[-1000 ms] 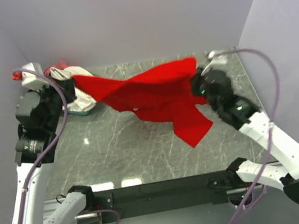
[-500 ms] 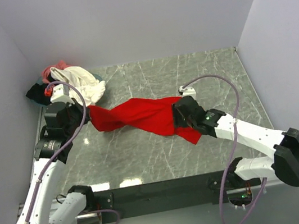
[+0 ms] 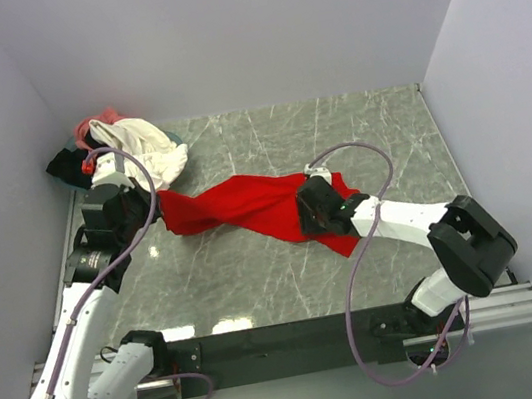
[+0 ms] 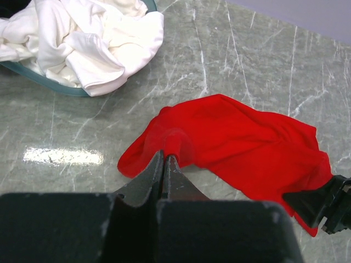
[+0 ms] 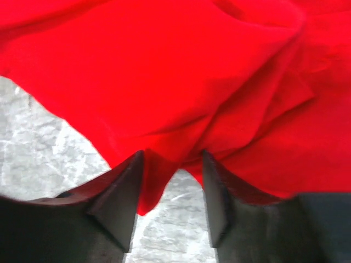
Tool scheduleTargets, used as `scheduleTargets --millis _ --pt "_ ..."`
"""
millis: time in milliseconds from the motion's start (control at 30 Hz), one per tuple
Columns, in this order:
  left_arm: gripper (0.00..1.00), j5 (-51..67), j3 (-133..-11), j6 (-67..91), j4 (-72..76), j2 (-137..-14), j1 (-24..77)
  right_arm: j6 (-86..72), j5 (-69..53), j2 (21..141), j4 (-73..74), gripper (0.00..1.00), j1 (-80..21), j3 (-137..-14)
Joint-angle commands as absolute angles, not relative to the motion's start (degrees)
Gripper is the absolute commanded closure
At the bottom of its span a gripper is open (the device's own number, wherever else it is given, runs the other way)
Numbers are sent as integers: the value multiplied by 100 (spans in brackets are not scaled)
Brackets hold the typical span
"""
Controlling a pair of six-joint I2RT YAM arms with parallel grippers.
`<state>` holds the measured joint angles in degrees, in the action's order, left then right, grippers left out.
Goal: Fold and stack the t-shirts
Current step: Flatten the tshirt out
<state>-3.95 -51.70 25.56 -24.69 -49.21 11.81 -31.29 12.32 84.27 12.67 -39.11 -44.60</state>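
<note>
The red t-shirt lies crumpled and twisted across the middle of the marble table. My left gripper is at its left end. In the left wrist view the jaws of the left gripper are shut on a pinch of the red t-shirt. My right gripper sits low at the shirt's right end. Its jaws stand apart in the right wrist view, where the right gripper has a fold of the red t-shirt between its tips, not clamped. Cream-white, black and pink t-shirts are heaped at the back left.
The heap of shirts rests in a teal-rimmed tray in the back left corner, against the wall. Grey walls close the table on the left, back and right. The right arm's cable loops over the near table.
A second ago both grippers held the red shirt stretched in the air. It has come down onto the table, the right gripper has opened and let go, and both arms have dropped lower.
</note>
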Motion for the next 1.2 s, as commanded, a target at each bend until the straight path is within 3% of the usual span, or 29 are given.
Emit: scheduleTargets --millis 0,33,100,133,500,667,833,1033,1167 --pt "99 -448 -5133 2461 -2268 -4843 1160 -3260 941 8516 827 49 -3902 -4553" --pt "99 -448 -5124 2452 -2268 -4834 1160 -3261 801 8551 730 65 -3894 -4544" --pt "99 -466 -5124 2452 -2259 -4834 1160 -3261 765 8596 712 83 -3902 -4622" --pt "99 -475 -5115 2452 -2259 -4843 1160 -3252 765 8613 755 100 -3902 -4684" --pt "99 -492 -5106 2443 -2268 -4913 1151 -2953 1195 8691 1389 98 -4324 -6213" --pt "99 -615 -5098 2391 -2294 -4983 1160 -2944 1257 8702 1424 100 -4395 -6258" --pt "99 -729 -5142 2390 -2285 -4975 1143 -2681 1986 7991 1854 100 -4246 -6354" --pt "99 -870 -5299 2364 -2189 -4817 1125 -2347 2004 6769 2065 100 -3219 -6407" --pt "100 -966 -6148 2373 -2259 -4843 1107 -2031 2275 6172 2487 100 -2945 -7212"
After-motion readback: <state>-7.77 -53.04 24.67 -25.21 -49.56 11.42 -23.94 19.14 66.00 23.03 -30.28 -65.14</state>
